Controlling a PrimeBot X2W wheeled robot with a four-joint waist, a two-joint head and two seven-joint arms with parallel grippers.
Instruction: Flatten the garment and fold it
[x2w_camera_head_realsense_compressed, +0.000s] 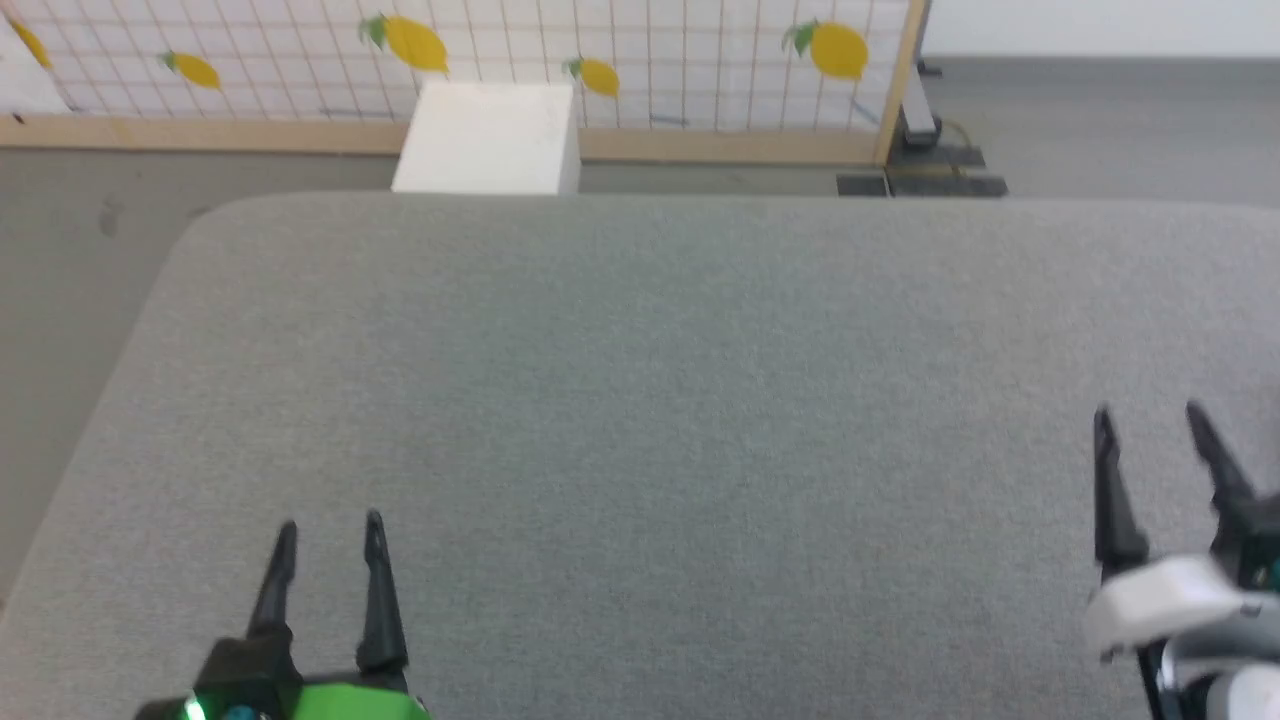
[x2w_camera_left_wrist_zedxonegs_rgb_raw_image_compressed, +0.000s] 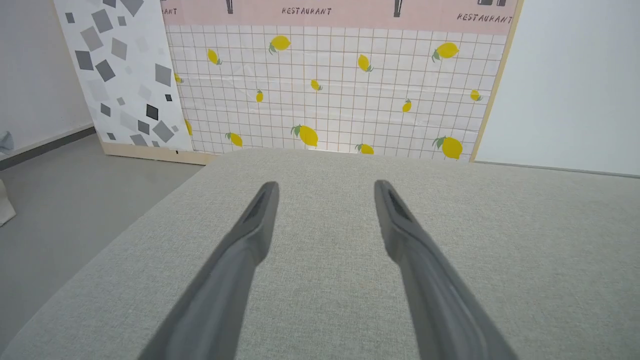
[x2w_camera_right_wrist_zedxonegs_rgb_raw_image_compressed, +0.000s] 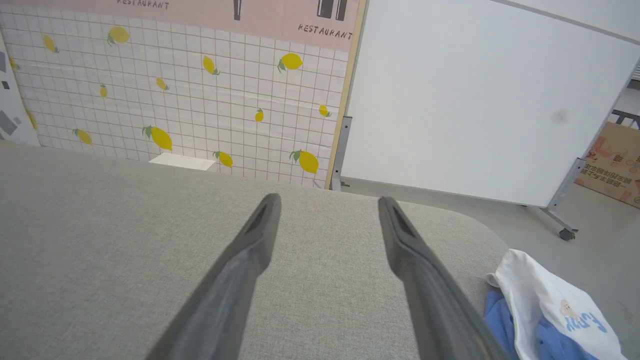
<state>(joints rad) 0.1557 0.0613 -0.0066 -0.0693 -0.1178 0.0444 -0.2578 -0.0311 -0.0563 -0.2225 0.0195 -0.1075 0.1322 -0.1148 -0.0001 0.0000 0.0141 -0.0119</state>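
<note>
Worry here: the right gripper (x2w_camera_head_realsense_compressed: 1147, 412) has to reach sideways for the garment (x2w_camera_right_wrist_zedxonegs_rgb_raw_image_compressed: 545, 300), which sits bunched up at the right edge of the bench (x2w_camera_head_realsense_compressed: 640, 400), maybe half hanging off. A sloppy pinch on that thin cloth could drag the whole lot onto the floor (x2w_camera_right_wrist_zedxonegs_rgb_raw_image_compressed: 590, 250). Both grippers have fingers spread wide and hold nothing, over bare grey bench, with the left gripper (x2w_camera_head_realsense_compressed: 330, 522) toward the left edge.
</note>
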